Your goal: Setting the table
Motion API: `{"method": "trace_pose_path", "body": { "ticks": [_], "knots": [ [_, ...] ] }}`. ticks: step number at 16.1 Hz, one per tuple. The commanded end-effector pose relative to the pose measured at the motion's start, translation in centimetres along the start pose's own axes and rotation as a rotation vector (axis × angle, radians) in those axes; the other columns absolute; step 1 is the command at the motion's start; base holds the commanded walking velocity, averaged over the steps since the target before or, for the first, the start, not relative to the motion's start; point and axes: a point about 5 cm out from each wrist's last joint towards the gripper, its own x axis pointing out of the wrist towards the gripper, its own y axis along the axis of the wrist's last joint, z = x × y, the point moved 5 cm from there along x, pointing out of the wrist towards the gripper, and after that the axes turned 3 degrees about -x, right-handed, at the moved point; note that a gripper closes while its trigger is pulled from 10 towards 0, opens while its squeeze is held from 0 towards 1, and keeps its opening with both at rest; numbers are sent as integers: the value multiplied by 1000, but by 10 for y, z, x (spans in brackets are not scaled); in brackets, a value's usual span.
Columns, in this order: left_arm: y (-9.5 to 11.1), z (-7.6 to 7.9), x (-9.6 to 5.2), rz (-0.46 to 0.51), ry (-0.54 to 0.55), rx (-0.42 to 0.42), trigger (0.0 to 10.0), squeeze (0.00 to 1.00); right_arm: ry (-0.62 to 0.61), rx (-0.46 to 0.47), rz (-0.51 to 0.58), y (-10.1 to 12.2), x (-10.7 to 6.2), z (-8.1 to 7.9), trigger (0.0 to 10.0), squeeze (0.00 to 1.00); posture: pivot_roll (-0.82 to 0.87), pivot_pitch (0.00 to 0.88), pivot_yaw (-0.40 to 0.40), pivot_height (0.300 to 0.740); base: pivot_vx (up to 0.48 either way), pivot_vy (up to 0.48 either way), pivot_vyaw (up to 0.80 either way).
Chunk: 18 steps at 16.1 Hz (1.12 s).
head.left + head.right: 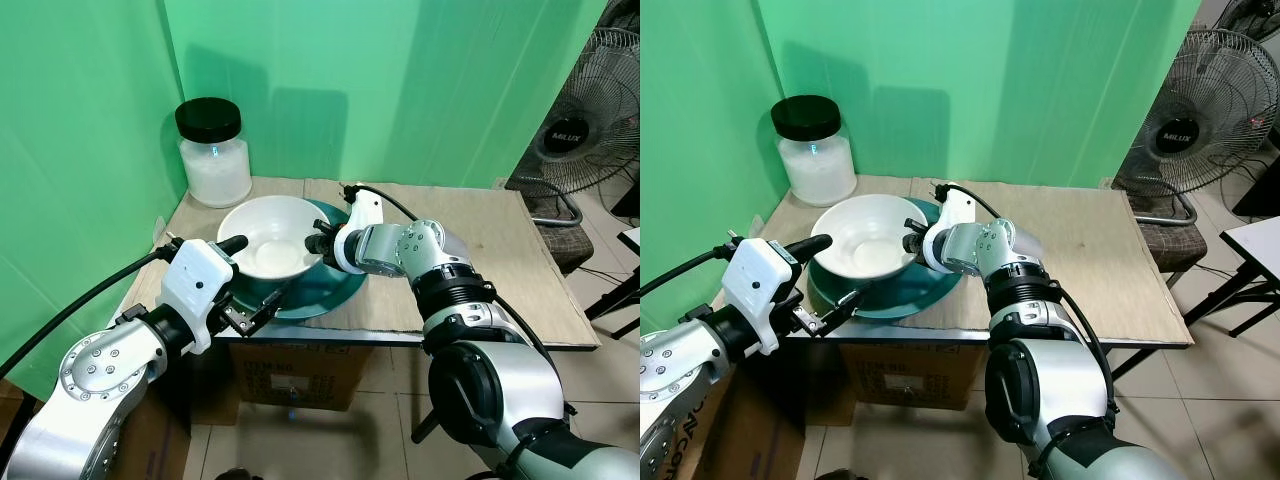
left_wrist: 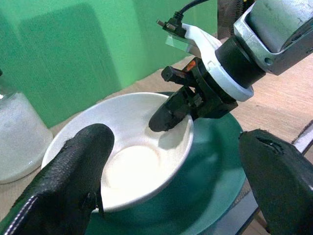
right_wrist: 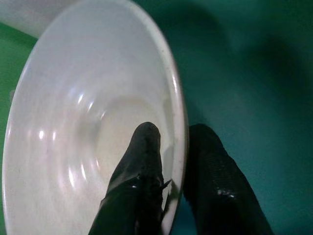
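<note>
At frame centre-left, your right gripper (image 3: pixel 171 161) pinched the rim of the round white ceramic bowl (image 1: pixel 268 235), seated on the teal round plate (image 1: pixel 335 285) on the bench (image 1: pixel 480 260). Your left gripper (image 2: pixel 171 196) hovered spread. Stacking looked done; release remained.

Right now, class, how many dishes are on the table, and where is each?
2. A teal plate lies near the table's front edge. A white bowl sits on it, its rim pinched by the right gripper. Nothing seems hidden beneath.
</note>
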Motion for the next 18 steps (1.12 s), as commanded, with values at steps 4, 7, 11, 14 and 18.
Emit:
{"method": "trace_pose_path", "body": {
  "ticks": [4,7,11,14,18],
  "knots": [
    [0,1,2,-6,-20,21,10000,0,12,23,30,6,-1,-4,0,0,12,0,-32,740,0,0,0],
    [0,1,3,-4,-25,24,10000,0,36,51,62,12,-3,-7,0,0,8,0,-23,740,0,0,0],
    [2,1,6,3,-36,29,10000,0,89,116,189,40,-19,-9,0,0,3,0,-11,740,0,0,0],
    [9,1,9,33,-43,21,10000,0,155,64,428,80,-51,-7,0,0,1,0,-10,740,0,0,0],
    [14,9,20,85,10,-30,10000,0,89,-178,796,104,-136,25,10000,0,-25,0,4,740,0,0,0]
  ]
}}
